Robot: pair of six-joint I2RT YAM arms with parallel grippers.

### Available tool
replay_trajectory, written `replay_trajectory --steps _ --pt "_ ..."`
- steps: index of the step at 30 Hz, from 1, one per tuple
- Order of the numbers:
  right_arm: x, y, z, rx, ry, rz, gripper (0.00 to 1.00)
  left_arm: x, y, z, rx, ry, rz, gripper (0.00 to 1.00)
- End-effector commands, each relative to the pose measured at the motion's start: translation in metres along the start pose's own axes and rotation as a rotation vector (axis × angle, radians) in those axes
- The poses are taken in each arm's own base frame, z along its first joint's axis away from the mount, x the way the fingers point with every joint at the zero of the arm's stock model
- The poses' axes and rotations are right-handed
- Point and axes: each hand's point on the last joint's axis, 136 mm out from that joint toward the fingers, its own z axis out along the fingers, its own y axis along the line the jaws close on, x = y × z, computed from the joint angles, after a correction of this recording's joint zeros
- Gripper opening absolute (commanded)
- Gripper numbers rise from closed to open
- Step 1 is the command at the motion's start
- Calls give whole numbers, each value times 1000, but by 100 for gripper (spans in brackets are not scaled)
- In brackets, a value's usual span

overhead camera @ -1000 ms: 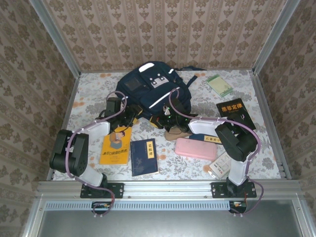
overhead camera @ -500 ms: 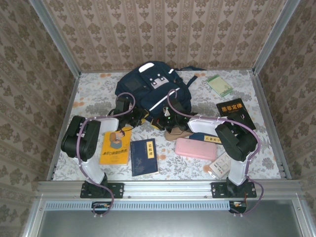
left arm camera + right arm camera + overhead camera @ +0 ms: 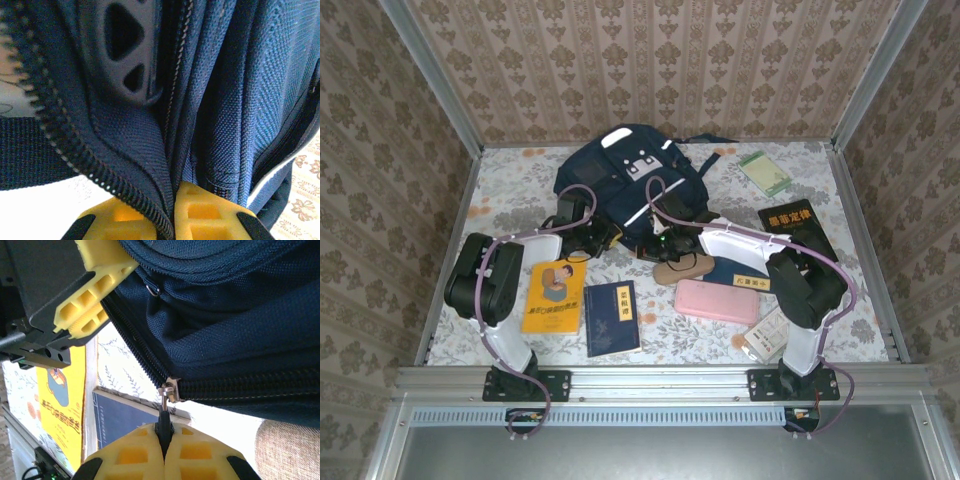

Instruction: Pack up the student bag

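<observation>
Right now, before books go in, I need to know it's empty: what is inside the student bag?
The student bag has its zip part open, but only navy folds show; the inside is hidden by fabric.

Floral-patterned table [image 3: 505, 200]. Near edge, left to right: yellow book [image 3: 552, 297], navy book [image 3: 612, 318] just beside it, pink case [image 3: 717, 300], small white item [image 3: 767, 335]. Far right: black book with yellow characters [image 3: 798, 228], green booklet [image 3: 765, 172] beyond it

Left fingers [image 3: 210, 217] pinched together, right fingers [image 3: 195, 452] closed
</observation>
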Motion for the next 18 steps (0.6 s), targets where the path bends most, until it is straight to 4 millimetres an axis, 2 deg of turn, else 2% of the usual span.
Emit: replay_trajectory --steps 1,18 --pt "13 -5 -31 51 48 -42 0 -26 10 -10 -66 -113 34 6" --pt "22 -5 -52 -98 159 13 0 -33 13 -28 -151 -171 132 3"
